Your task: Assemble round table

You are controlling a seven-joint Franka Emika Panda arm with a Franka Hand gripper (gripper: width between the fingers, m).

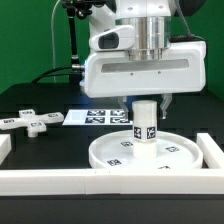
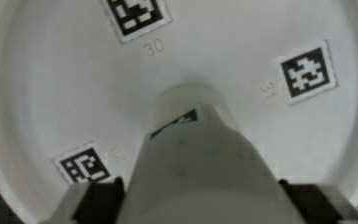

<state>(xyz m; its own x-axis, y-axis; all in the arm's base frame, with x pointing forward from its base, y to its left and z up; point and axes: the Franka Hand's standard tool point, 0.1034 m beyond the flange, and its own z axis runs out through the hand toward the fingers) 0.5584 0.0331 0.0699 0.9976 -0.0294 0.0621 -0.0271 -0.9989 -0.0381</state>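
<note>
The gripper [image 1: 143, 104] is closed narrowly on the short cylinder leg [image 1: 144, 122], with a dark finger [image 2: 98, 200] on each side of it. The leg stands upright, its lower end at the centre of the large flat disc [image 1: 175, 152]. In the exterior view, the cross-shaped piece [image 1: 30, 121] lies on the table at 9 o'clock from the disc, well apart. The marker board [image 1: 98, 117] lies at 11 o'clock, just beside the disc. A white border bar [image 1: 50, 181] runs at 6 o'clock.

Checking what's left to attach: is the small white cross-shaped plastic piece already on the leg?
No: the white cross-shaped plastic piece lies on the black table, apart from the short white cylinder leg.
</note>
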